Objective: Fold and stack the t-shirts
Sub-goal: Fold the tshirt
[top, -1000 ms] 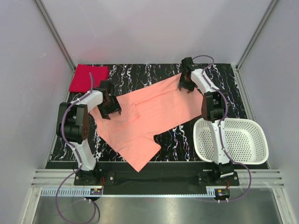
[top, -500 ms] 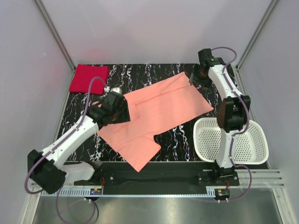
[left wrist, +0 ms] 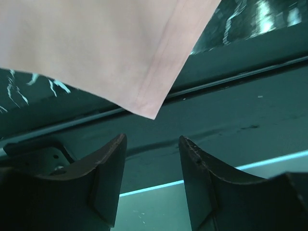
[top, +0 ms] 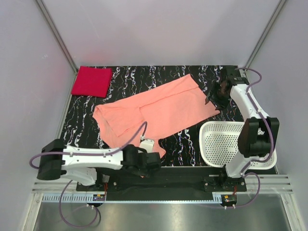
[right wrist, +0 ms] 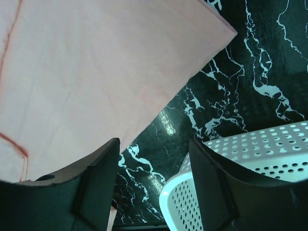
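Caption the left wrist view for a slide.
Open left gripper facing a hemmed corner of the salmon-pink cotton t-shirt at the near edge of the black marbled table.

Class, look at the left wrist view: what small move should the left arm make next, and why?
Probably ease the left gripper forward until its open jaws straddle the near corner of the salmon t-shirt, then close. That corner lies just ahead of the gap, ungripped.

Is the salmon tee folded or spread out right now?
Spread out. The salmon tee lies open across the table in an irregular shape, unlike the red tee, a compact rectangle.
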Tool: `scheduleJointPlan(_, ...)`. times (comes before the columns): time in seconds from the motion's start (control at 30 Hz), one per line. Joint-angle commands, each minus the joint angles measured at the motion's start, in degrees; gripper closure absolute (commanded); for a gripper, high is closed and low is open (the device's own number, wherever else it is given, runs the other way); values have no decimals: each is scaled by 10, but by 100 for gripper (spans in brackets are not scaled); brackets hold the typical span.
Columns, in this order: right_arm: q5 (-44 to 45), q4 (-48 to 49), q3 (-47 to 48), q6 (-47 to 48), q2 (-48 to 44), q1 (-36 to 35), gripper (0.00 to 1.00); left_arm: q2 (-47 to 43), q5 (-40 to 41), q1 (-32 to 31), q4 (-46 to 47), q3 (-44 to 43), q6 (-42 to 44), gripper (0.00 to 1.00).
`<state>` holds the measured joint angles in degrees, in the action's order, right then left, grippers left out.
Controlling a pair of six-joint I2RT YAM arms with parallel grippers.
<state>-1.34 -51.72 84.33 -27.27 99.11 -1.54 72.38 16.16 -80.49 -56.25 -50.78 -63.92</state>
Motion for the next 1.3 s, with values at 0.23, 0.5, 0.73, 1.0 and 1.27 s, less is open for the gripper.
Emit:
scheduleJointPlan(0.23, -18, 20, -57, 5, -124, -4, 34, 84, 12, -28, 26, -4, -117, 48)
scheduleJointPlan(0.5, -24, 20, -66, 11, -139, -5, 34, 105, -13, -9, 83, 36, -124, 51)
scheduleJointPlan(0.73, -36, 21, -68, 10, -134, -5, 34, 107, -23, 9, 105, 55, -120, 55)
scheduleJointPlan(1.0, -38, 22, -61, 11, -125, -4, 34, 145, -46, 13, 122, 61, -115, 62)
scheduleJointPlan(1.27, -40, 25, -68, 12, -124, -4, 34, 127, -43, 15, 114, 82, -125, 100)
